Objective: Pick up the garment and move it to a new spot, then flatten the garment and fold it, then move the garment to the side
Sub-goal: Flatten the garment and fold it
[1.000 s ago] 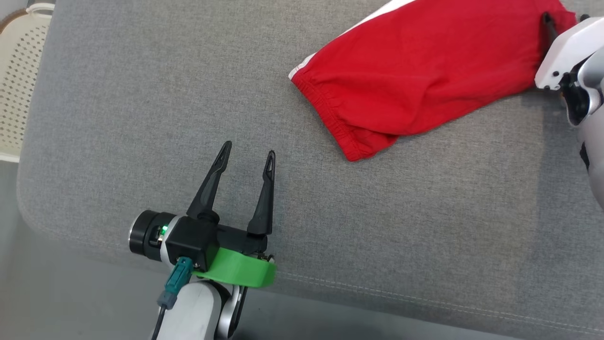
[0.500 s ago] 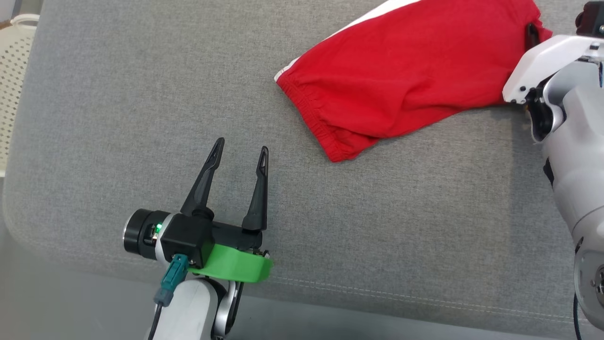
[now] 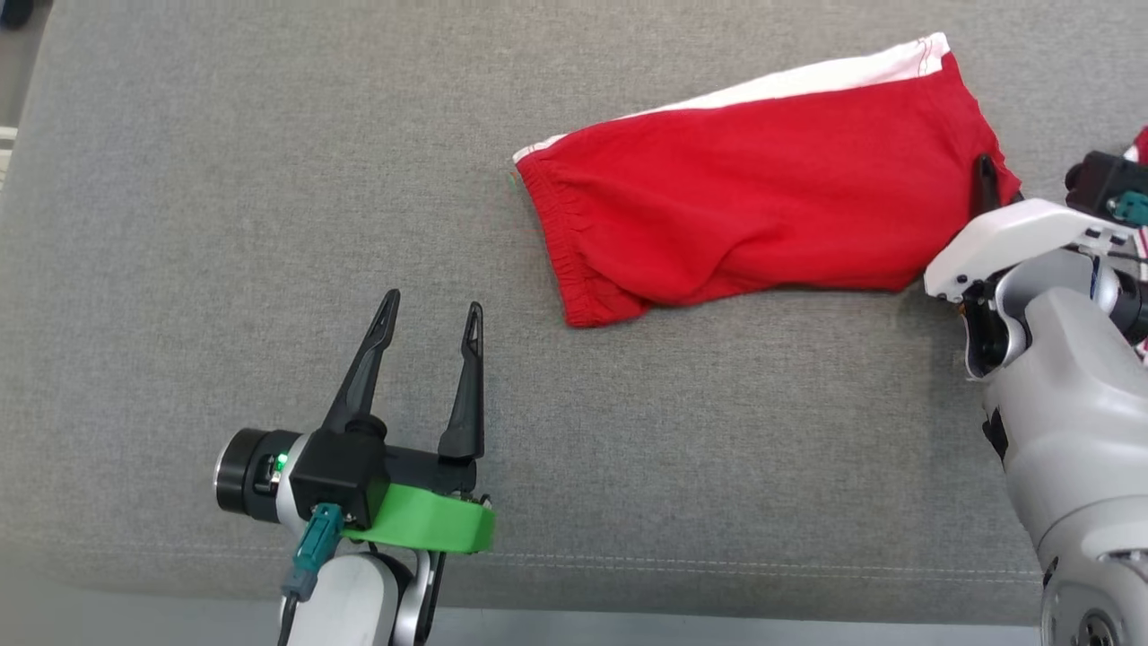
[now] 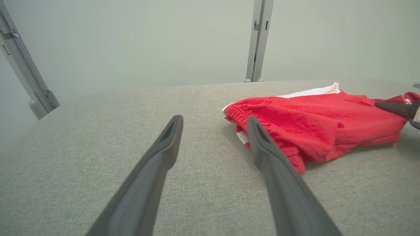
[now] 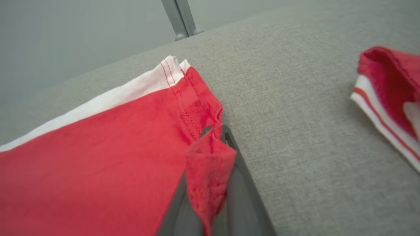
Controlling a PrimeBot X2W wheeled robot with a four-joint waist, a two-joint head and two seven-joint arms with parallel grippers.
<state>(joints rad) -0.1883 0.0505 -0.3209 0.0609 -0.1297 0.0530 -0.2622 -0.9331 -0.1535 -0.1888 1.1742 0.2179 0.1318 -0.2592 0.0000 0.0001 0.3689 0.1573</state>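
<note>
Since a second ago the head camera has swung, so the whole picture has shifted. Allowing for that, the garment (image 3: 762, 206) now lies more nearly level with the front seam of the grey cushion (image 3: 224, 179), and the right arm reaches further in.

From the head view, the red shorts-like garment with a white band rests on the cushion toward 1 o'clock of the middle. Its gathered waistband points to 9 o'clock. The right gripper (image 3: 987, 175) sits at its 3 o'clock end, one dark finger showing against the cloth. The left gripper (image 3: 431, 303) is well apart from the garment at 7 o'clock, fingers spread and holding nothing.

From the left wrist view, the left gripper (image 4: 214, 120) points across bare cushion with a wide gap between its fingers. The garment (image 4: 315, 118) lies at 2 o'clock, a dark finger of the right gripper (image 4: 393, 108) at its far end.

From the right wrist view, the right gripper (image 5: 215, 129) is closed on a corner of the garment (image 5: 98, 164) – a fold of red cloth hangs pinched between the fingers. A second bit of red-and-white cloth (image 5: 387, 88) lies apart at 3 o'clock.

I judge this as the carry to a new spot, or the start of flattening. Next, the left gripper would likely need to take the waistband end so both can pull the cloth flat.
</note>
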